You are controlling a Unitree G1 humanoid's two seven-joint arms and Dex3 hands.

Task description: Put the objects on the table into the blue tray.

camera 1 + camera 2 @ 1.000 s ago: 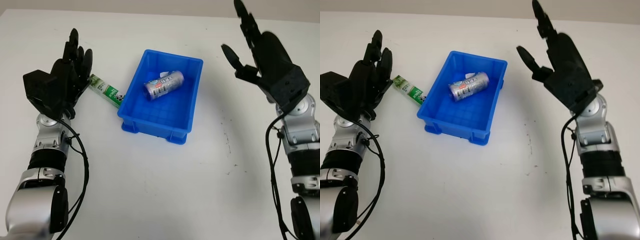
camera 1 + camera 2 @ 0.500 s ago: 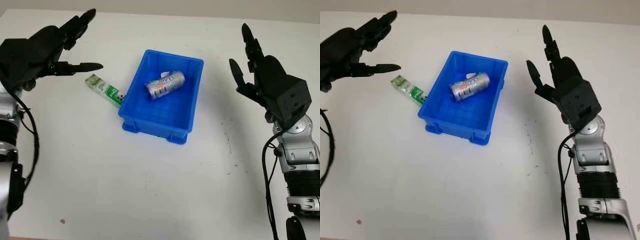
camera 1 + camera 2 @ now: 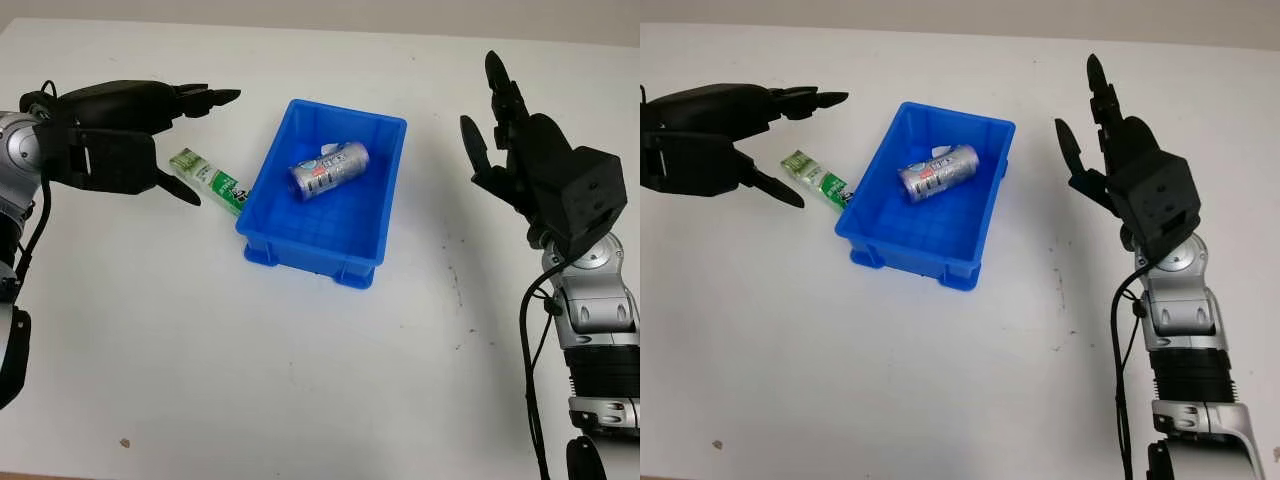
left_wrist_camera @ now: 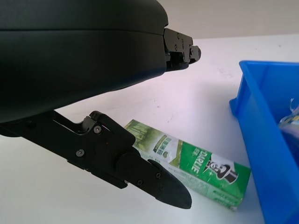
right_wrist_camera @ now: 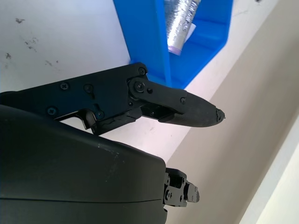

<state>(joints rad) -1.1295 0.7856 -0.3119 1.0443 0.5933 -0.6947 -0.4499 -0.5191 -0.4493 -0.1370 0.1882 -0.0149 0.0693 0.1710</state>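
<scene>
The blue tray [image 3: 322, 205] stands near the middle of the white worktop [image 3: 300, 380], and a silver can [image 3: 328, 168] already lies on its side inside it, toward the 12 o'clock end. The one object not yet in the tray is a green box [image 3: 208, 181], which lies flat on the worktop at about 9 o'clock of the tray, with its near end almost touching the tray wall. The left hand [image 3: 120, 135] hangs open above the worktop at 9 o'clock of this box and holds nothing; its long fingers point over the box and its thumb reaches below it, so I judge it is set sideways to close around the narrow box. The right hand [image 3: 530, 165] is raised at 3 o'clock of the tray, also open and holding nothing, well apart from everything, probably to leave room for the other arm.
</scene>
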